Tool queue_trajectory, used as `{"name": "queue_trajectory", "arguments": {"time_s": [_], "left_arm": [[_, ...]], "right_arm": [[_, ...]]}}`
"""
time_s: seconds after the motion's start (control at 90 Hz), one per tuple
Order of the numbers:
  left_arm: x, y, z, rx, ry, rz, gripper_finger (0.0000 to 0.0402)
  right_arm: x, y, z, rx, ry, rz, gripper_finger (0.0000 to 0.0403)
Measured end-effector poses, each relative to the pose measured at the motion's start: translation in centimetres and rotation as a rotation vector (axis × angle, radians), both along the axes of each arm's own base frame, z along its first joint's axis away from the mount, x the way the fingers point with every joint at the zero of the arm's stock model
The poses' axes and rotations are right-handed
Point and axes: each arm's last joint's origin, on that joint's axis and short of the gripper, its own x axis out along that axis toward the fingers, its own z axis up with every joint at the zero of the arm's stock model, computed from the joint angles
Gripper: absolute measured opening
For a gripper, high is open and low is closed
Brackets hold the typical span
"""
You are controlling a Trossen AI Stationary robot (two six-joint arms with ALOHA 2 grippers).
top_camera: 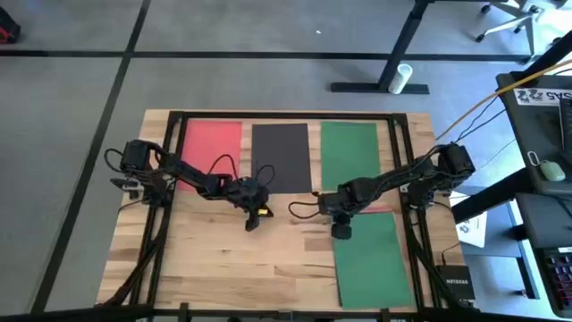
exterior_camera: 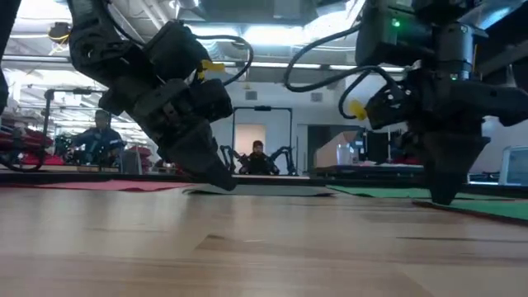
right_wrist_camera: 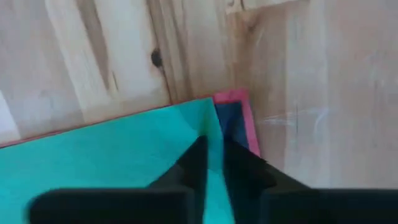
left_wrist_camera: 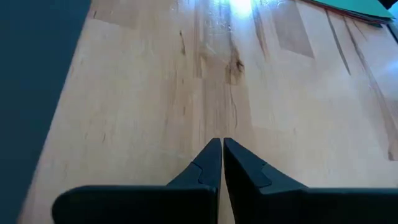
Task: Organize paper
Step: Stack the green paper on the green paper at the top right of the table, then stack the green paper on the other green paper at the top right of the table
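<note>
1. Lying along the far edge of the surface (top_camera: 223, 259) from left to right are a red sheet (top_camera: 213, 143), a black sheet (top_camera: 281, 152) and a green sheet (top_camera: 349, 150).
2. Hovering just in front of the black sheet, the left gripper (left_wrist_camera: 221, 163) is pointing at bare wood with its jaws pressed together on nothing.
3. Sitting over the near right stack, the right gripper (right_wrist_camera: 214, 160) is hanging at the far left corner of the top green sheet (right_wrist_camera: 118, 155); its jaws are nearly together with the green edge between them, though I cannot tell whether they are actually gripping it.
4. Peeking out beneath that corner are a blue sheet (right_wrist_camera: 231, 124) and a pink sheet (right_wrist_camera: 235, 98), so the stack is already fanning slightly.
5. Judging the risk: a pinch this close to the corner may be catching two sheets at once, or dragging the lower ones out of line, or creasing the corner if the jaws are scraping the wood.
</note>
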Motion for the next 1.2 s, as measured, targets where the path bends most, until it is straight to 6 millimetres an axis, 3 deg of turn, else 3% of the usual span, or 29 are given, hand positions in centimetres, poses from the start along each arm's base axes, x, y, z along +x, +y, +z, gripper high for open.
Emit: {"name": "queue_trajectory", "arguments": {"time_s": [0.322, 0.933, 1.2], "left_arm": [[0.0, 0.0, 0.0, 0.000, 0.000, 0.000, 0.0000], [0.0, 0.0, 0.0, 0.000, 0.006, 0.000, 0.0000], [0.0, 0.0, 0.0, 0.000, 0.006, 0.000, 0.0000]], "right_arm": [[0.1, 0.0, 0.3, -0.003, 0.010, -0.001, 0.0002], [1.7, 0.4, 3.0, 0.002, -0.007, 0.047, 0.0001], [1.6, 0.5, 3.0, 0.050, 0.008, 0.032, 0.0058]]}}
